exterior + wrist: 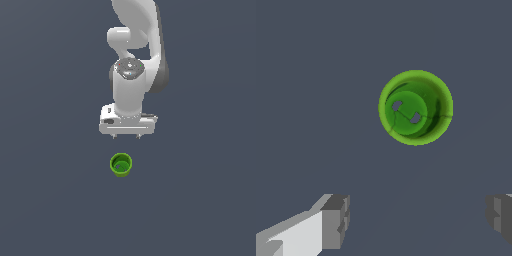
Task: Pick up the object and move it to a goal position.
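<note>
Wrist view: green cup (416, 107) stands upright, mouth up, apart from the wide-spread gripper (418, 220).

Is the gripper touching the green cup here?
Apart. In the wrist view the gripper has both fingers spread wide, with bare floor between them and the green cup.

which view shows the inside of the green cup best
The wrist view: the cup looks larger there and you look straight into its darker inside. In the exterior view the cup is small, beyond the gripper, with its inside plainly visible.
</note>
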Available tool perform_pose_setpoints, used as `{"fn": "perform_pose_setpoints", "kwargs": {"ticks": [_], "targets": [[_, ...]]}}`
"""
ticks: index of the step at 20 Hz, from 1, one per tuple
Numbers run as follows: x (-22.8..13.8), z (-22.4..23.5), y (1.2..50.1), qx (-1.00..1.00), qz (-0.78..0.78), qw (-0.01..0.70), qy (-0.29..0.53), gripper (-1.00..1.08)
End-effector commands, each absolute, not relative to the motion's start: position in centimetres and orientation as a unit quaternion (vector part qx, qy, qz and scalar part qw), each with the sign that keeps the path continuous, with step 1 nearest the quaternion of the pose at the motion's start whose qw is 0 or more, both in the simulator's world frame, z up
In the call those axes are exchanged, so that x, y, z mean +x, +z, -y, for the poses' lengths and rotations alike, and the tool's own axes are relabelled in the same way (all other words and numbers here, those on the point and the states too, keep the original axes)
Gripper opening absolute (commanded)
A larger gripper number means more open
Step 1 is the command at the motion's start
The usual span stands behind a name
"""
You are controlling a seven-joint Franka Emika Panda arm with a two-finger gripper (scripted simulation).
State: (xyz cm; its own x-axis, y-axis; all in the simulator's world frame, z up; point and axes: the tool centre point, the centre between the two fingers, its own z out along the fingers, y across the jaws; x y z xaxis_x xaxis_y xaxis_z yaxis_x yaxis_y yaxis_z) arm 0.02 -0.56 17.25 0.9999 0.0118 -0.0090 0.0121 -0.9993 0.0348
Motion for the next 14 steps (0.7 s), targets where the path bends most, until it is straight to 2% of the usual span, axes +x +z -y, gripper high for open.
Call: {"fn": "perform_pose_setpoints", "kwargs": {"ticks": [1, 14], "targets": [[0.0, 0.6, 17.2, 1.000, -0.006, 0.017, -0.004, 0.28], [1.1, -0.1, 16.3, 0.999, 0.025, 0.040, -0.026, 0.28]]}}
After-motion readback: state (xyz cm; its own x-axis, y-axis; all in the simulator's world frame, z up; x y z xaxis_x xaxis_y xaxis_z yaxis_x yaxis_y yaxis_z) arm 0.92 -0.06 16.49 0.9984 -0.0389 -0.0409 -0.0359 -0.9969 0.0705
